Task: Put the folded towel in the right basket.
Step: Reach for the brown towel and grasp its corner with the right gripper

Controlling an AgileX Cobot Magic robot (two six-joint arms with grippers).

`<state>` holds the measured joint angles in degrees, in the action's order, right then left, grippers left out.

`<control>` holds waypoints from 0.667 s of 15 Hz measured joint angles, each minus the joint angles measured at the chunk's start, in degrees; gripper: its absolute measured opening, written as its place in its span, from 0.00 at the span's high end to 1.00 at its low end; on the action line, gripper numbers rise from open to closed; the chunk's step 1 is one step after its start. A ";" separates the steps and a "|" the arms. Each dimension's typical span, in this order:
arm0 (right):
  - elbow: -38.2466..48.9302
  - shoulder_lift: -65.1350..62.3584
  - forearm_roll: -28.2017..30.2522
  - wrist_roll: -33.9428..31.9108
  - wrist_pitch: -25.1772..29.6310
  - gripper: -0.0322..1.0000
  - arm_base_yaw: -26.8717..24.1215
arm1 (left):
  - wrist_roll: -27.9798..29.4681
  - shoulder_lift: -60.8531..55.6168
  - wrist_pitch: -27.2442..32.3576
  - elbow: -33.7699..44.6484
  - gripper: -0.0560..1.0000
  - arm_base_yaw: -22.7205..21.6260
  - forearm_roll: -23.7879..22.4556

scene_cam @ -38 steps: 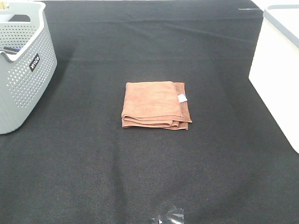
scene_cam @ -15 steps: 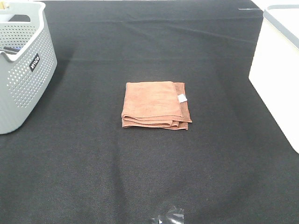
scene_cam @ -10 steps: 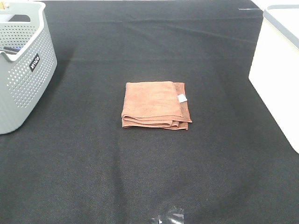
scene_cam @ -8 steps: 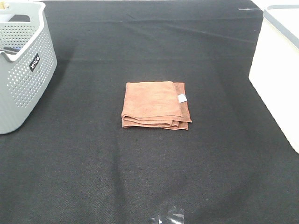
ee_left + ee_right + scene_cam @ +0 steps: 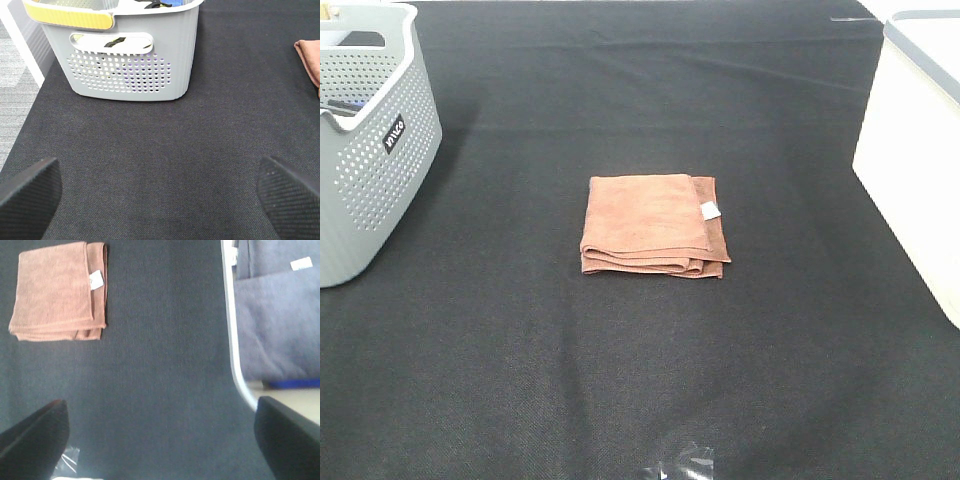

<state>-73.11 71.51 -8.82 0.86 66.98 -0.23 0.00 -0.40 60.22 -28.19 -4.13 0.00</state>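
Nothing has moved across the last couple of seconds: the folded towel (image 5: 650,225) lies just where it was, flat in the middle of the black cloth (image 5: 620,380), well apart from both baskets. The right basket (image 5: 910,150) stands off to the right side, and the right wrist view shows grey-lilac cloth (image 5: 275,330) already lying in it. The grey perforated basket (image 5: 370,150) sits at the far left.

Neither arm shows in the high view. From the wrist cameras, the right gripper (image 5: 160,445) has its fingers spread wide with nothing between them, the towel ahead of it. The left gripper (image 5: 160,200) is spread just as wide and empty, facing the grey basket.

From where I stand, the pickup has not begun. The worry is the fold: its layered edges face the near side, so a pinch that catches only the upper layers could let the towel fall open. It could then drape over the right basket's rim rather than drop inside.
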 joint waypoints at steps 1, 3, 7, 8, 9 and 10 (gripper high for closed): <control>-1.60 2.29 -0.92 0.17 -0.23 0.03 0.00 | 0.00 0.00 0.00 0.00 0.01 0.00 0.00; -5.61 7.79 -4.18 1.32 -1.49 0.04 0.00 | 0.00 0.00 0.00 0.00 0.01 0.00 0.00; -19.42 24.98 -13.46 4.53 -3.21 0.06 2.46 | 0.00 0.00 0.00 0.00 0.01 0.00 0.00; -21.60 28.82 -13.87 4.64 -4.07 0.06 4.58 | 0.00 0.00 0.00 0.00 0.01 0.00 0.00; -23.61 32.83 -14.38 4.64 -4.76 0.06 7.10 | 0.00 0.00 0.00 0.00 0.01 0.00 0.00; -25.15 39.59 -14.90 4.64 -4.81 0.06 9.91 | 0.00 0.00 0.00 0.00 0.01 0.00 0.00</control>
<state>-98.26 111.10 -23.72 5.50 62.17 9.68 0.00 -0.40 60.22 -28.19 -4.13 0.00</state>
